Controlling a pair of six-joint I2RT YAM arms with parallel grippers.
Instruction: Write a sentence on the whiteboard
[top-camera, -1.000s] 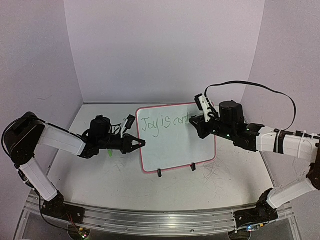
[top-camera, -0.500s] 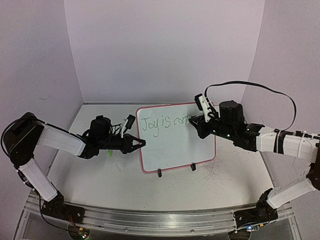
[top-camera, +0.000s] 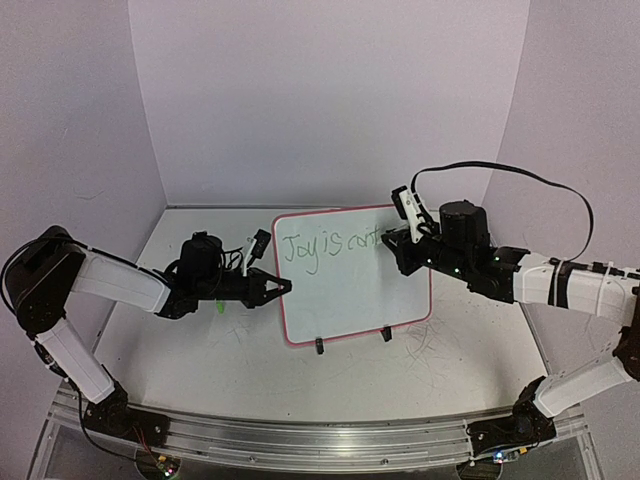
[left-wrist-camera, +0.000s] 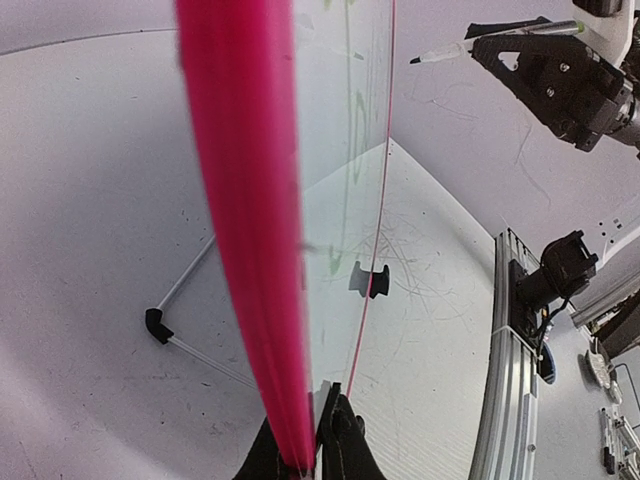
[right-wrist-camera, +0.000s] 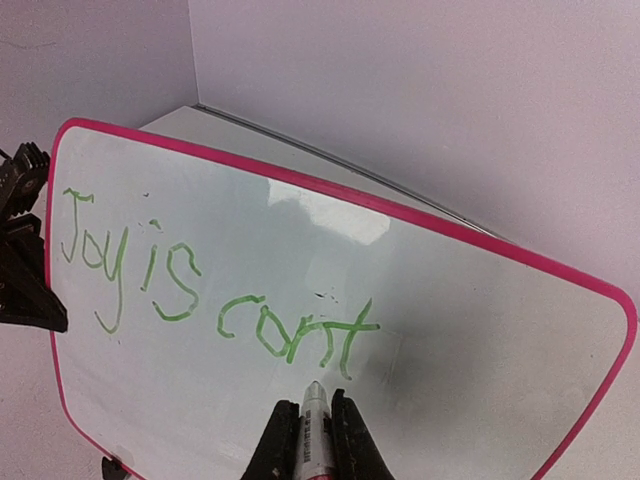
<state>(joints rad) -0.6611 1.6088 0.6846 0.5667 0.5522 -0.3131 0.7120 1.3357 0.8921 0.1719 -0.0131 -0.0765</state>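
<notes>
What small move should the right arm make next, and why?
Probably move the marker slightly right of the "t" and start the next letter: the sentence reads only "Joy is cont", the right gripper holds the marker, and the left gripper clamps the whiteboard.

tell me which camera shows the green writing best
Right wrist: the sentence reads clearly, "Joy is cont". The top view shows it small, its end at the right gripper. The left wrist sees the whiteboard edge-on, only green streaks.

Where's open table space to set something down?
Bare table lies in front of the whiteboard, toward the arm bases, and behind it by the back wall. Crowded: the board's left edge, clamped by the left gripper, and its upper right, where the right gripper holds the marker.
</notes>
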